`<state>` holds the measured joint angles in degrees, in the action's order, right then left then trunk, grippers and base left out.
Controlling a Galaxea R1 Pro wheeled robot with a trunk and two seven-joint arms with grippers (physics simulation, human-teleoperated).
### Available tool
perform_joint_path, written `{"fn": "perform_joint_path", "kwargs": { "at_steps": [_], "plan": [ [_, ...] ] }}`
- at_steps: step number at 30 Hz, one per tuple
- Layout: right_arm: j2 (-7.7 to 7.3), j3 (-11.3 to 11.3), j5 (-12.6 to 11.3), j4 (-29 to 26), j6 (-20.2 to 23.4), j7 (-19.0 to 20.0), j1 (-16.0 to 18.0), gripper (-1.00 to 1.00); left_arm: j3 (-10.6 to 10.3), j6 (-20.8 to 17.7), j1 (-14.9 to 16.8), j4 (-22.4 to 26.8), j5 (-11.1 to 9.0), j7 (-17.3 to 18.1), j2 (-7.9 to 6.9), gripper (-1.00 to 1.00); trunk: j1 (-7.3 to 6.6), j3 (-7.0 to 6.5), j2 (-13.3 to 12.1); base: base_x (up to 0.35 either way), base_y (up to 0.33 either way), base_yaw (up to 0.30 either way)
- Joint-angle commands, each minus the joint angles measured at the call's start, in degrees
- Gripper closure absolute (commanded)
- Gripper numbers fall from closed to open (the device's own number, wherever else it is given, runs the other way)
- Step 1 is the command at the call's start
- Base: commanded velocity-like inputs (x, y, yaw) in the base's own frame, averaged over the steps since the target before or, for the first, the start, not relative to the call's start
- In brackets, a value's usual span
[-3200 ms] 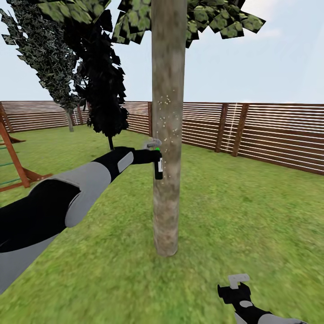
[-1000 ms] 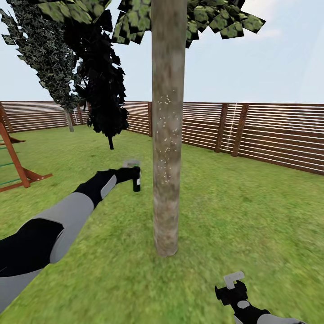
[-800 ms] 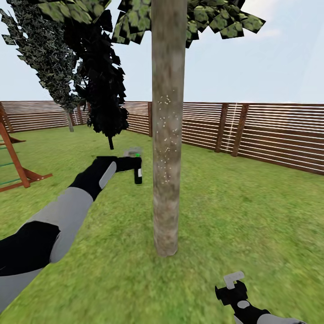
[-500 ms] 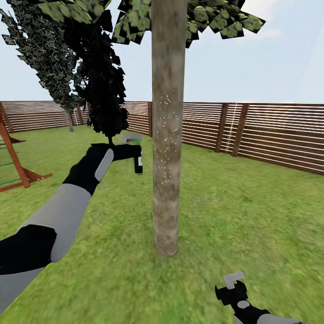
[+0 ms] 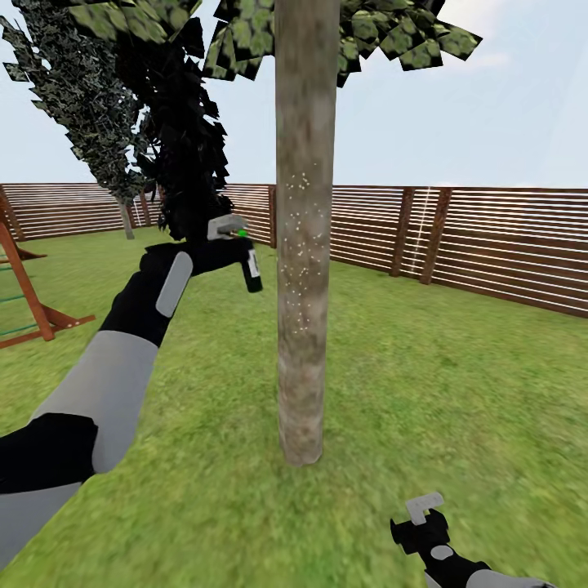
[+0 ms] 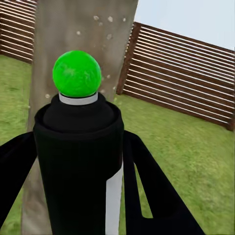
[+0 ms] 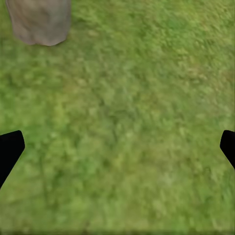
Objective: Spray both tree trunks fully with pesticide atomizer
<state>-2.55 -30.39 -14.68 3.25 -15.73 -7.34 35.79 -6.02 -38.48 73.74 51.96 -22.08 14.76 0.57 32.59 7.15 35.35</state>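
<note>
A thick grey-brown tree trunk [image 5: 305,245] rises from the garden lawn at the centre of the head view, with white pesticide specks [image 5: 302,237] dotted over its middle. My left gripper [image 5: 233,245] is shut on the pesticide atomizer [image 5: 250,269], a dark bottle with a green dot on top, held a short way left of the trunk at the height of the specks. In the left wrist view the atomizer [image 6: 81,161] stands between my black fingers, with the trunk [image 6: 73,54] right behind it. My right gripper [image 5: 420,514] hangs low at the right, open over grass [image 7: 127,122].
A brown slat fence [image 5: 457,237] rings the lawn. A dark narrow tree [image 5: 192,163] and a second leafy one [image 5: 82,98] stand at the back left. A wooden play frame [image 5: 24,294] sits at the far left. The trunk base [image 7: 39,22] lies near my right gripper.
My left arm has moved the atomizer from in front of the trunk to its left, then raised it up alongside. The right arm has stayed still.
</note>
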Motion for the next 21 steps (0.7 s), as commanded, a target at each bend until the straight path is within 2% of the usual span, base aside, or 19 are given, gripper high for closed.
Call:
{"fn": "perform_joint_path", "kwargs": {
  "at_steps": [1,4,7,11,14,17,21],
  "plan": [
    [0.00,0.01,0.00,0.00,0.00,0.00,0.01,-1.00,0.15,-0.01,0.00,0.08,-0.08,0.01,-0.01,1.00,0.00,0.00,0.00,0.000,0.000,0.000],
    [0.00,0.03,0.00,0.00,0.00,-0.02,0.01,-1.00,0.44,-0.01,0.00,2.51,0.00,-0.88,-0.04,1.00,0.00,0.00,0.00,0.000,0.000,0.000],
    [-0.06,0.06,0.00,0.00,0.00,-0.01,0.00,-1.00,0.48,-0.08,0.00,4.58,0.02,-5.18,-0.04,1.00,0.00,0.00,0.00,0.000,0.000,0.000],
    [-0.07,0.06,0.00,0.00,0.00,-0.01,0.01,-1.00,0.47,-0.05,0.00,4.02,0.07,-6.66,-0.10,1.00,0.00,0.00,0.00,0.000,0.000,0.000],
    [-0.08,0.06,0.00,0.00,0.00,-0.01,0.01,-1.00,-0.89,0.25,0.00,-3.95,1.02,-7.02,-0.23,1.00,0.00,0.00,0.00,0.000,0.000,0.000],
    [-0.07,0.04,0.00,0.00,0.00,-0.03,0.01,-1.00,-4.81,1.43,0.00,-11.63,5.39,-6.99,-0.44,1.00,0.00,0.00,0.00,0.000,0.000,0.000],
    [-0.08,0.06,0.00,0.00,0.00,-0.03,0.01,-1.00,-6.48,5.01,0.00,-17.44,6.86,-6.69,-0.42,1.00,0.00,0.00,0.00,0.000,0.000,0.000]
  ]
}}
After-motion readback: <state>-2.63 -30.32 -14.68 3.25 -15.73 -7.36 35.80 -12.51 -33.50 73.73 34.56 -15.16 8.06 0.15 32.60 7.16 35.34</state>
